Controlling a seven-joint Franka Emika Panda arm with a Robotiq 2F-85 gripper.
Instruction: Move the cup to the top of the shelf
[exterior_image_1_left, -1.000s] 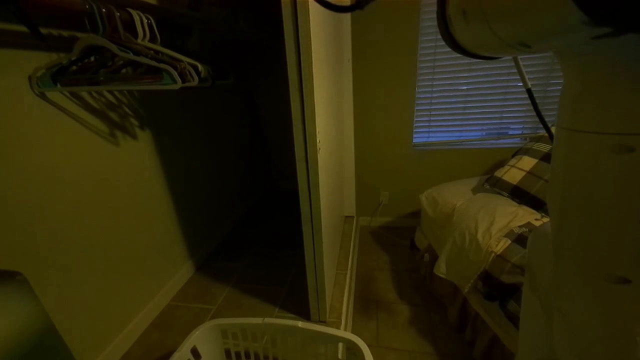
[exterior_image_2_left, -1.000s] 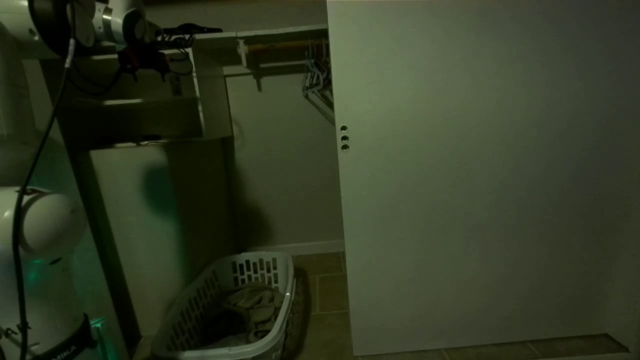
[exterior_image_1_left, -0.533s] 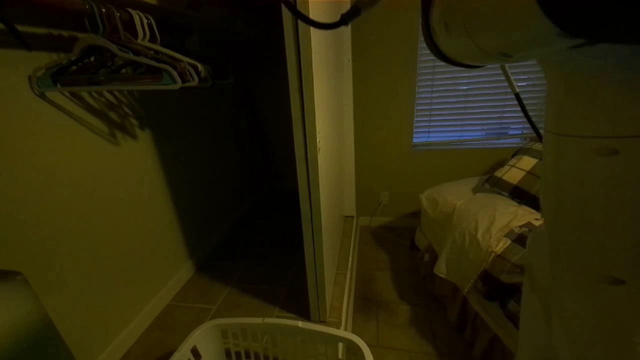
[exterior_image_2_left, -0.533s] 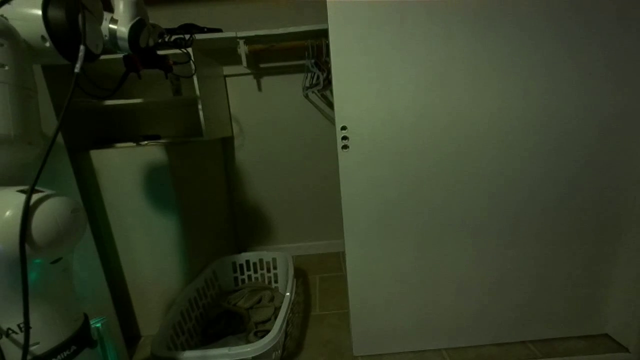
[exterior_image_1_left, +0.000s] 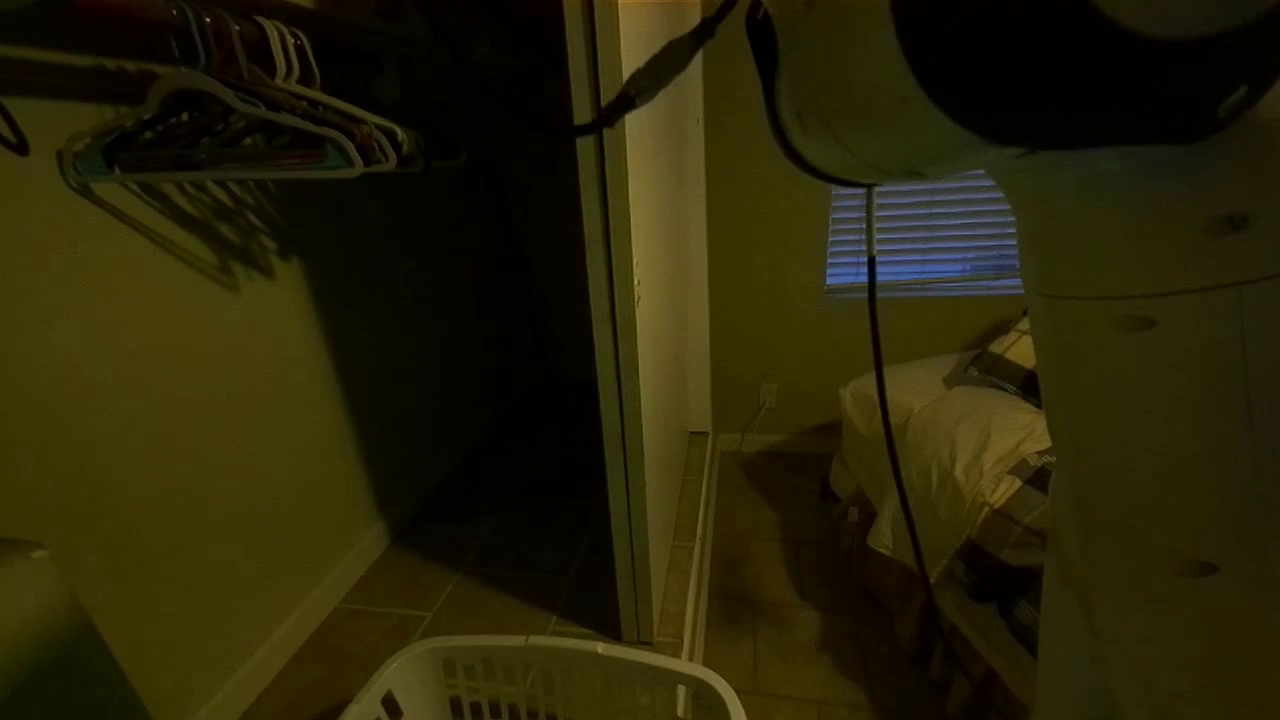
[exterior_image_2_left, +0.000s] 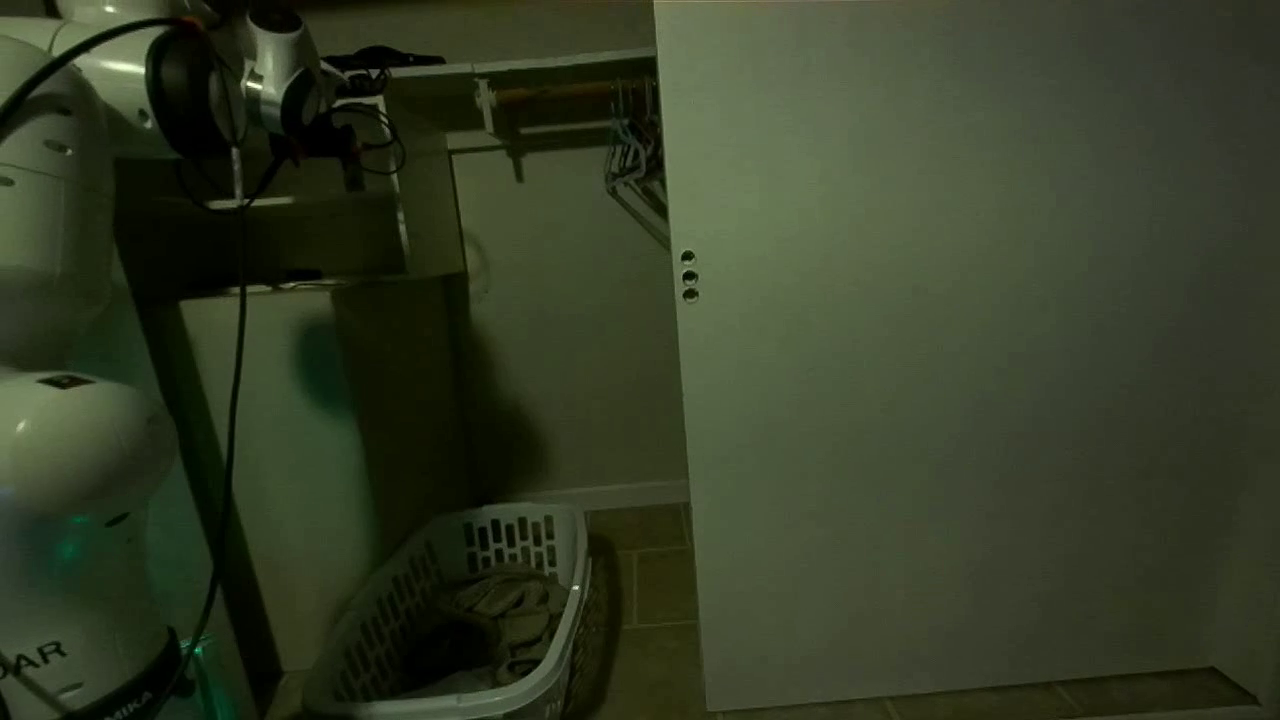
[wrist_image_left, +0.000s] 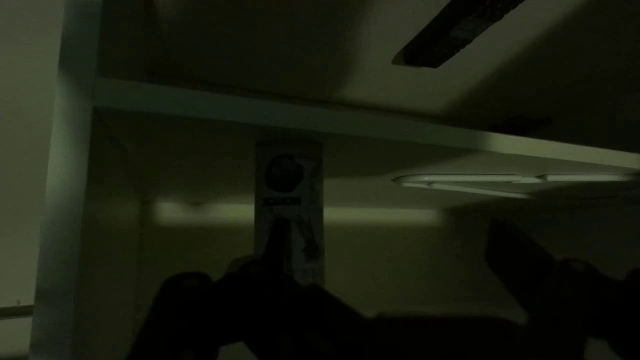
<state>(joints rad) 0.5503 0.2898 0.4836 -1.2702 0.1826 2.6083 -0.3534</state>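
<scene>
The cup is likely the tall, pale cylinder with a dark round mark (wrist_image_left: 285, 172) in the wrist view, whose picture appears upside down. It stands upright on the middle board of the shelf unit (wrist_image_left: 240, 110). Its far end is hidden behind a finger. In an exterior view it is a dim dark shape (exterior_image_2_left: 353, 175) in the upper compartment of the shelf unit (exterior_image_2_left: 400, 215). My gripper (wrist_image_left: 390, 227) is open. One finger overlaps the cup in the wrist view; the other is well to the side. The gripper (exterior_image_2_left: 318, 145) is at the upper compartment; contact cannot be told.
A white hanger (wrist_image_left: 470, 178) lies on the same board. A dark long object (wrist_image_left: 460, 32) lies on the lower board. Hangers (exterior_image_2_left: 630, 165) hang on a rod beside the shelf unit. A laundry basket (exterior_image_2_left: 530, 515) stands below. A sliding door (exterior_image_2_left: 950, 350) covers one side.
The arm has swung towards the shelf unit and come lower. In an exterior view the gripper has moved right and slightly down. The cup has not visibly moved.
</scene>
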